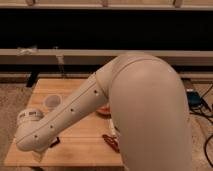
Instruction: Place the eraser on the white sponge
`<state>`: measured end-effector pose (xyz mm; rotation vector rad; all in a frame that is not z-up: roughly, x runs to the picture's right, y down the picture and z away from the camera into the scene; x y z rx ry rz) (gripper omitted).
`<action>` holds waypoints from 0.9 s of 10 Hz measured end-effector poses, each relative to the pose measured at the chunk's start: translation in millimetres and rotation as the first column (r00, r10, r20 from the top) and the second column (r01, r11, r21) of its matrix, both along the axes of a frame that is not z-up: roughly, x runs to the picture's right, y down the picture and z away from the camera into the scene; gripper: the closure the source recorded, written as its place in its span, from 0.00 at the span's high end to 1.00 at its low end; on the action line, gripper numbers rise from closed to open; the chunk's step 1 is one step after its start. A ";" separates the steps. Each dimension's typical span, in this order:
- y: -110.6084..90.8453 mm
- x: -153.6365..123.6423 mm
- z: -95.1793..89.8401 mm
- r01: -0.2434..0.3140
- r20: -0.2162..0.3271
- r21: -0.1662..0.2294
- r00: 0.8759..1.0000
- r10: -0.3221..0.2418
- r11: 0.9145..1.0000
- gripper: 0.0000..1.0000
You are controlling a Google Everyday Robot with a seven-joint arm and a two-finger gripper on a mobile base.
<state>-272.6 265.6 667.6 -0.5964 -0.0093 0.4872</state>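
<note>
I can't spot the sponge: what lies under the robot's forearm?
Only a small dark object peeks out beneath the forearm, near the gripper at the table's near edge. A red-orange thing shows by the elbow. The rest is covered; no sponge shows.

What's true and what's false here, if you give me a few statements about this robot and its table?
1. The table is made of light wood. True.
2. The robot's arm is black. False: it is off-white.
3. The arm slopes down to the table's front left corner, and the gripper sits at its low end, mostly hidden by the arm. True.
4. The translucent cup lies on the floor. False: it stands on the table, in the back left part.
5. A slim red tool lies near the table's front edge, beside the robot's body. True.
</note>
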 end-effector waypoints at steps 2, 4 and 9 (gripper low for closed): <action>0.1 -0.1 -0.2 0.000 0.001 0.000 1.000 0.000 1.000 0.80; 0.1 -0.2 -0.2 0.000 0.001 0.000 1.000 0.000 1.000 0.80; -2.2 -7.1 4.8 0.055 -0.043 0.055 0.998 -0.053 0.997 0.80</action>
